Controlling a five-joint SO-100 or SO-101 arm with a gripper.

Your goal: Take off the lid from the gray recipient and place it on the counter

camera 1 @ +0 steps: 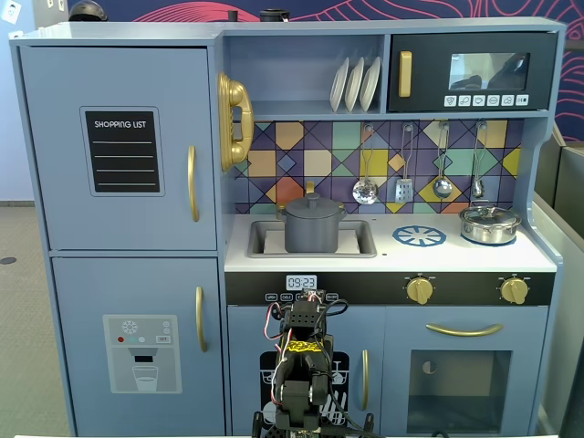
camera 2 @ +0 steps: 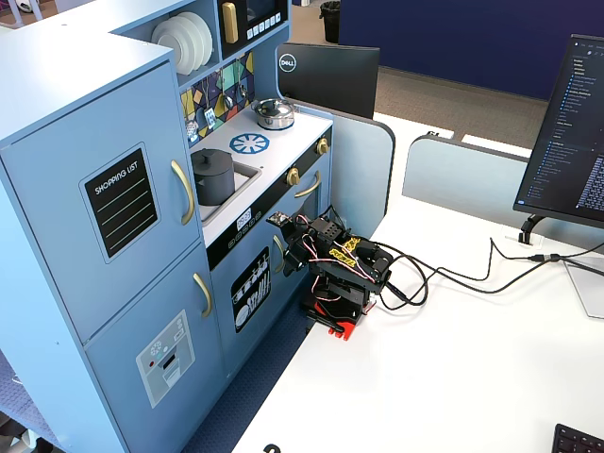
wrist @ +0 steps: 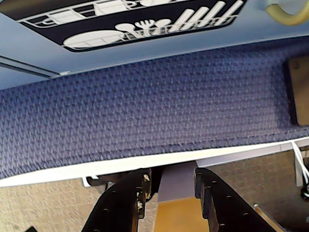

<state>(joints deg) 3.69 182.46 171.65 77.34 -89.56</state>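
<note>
The gray recipient [camera 1: 313, 234] stands in the recessed sink of the white counter [camera 1: 474, 258], with the dark gray lid [camera 1: 311, 207] closed on it. Both also show in the other fixed view: the pot [camera 2: 215, 181] and the lid [camera 2: 211, 157]. The arm is folded low on the table in front of the kitchen's lower doors, well below the counter. My gripper [wrist: 171, 181] points down at the table edge and the blue carpet. Its jaws stand a little apart with nothing between them. The pot and lid are out of the wrist view.
A shiny silver pot [camera 1: 490, 224] with a glass lid stands at the right of the counter, beside the blue burner circle [camera 1: 420, 236]. Utensils hang above on the tiled back wall. A monitor [camera 2: 576, 123] and cables lie on the white table to the right in a fixed view.
</note>
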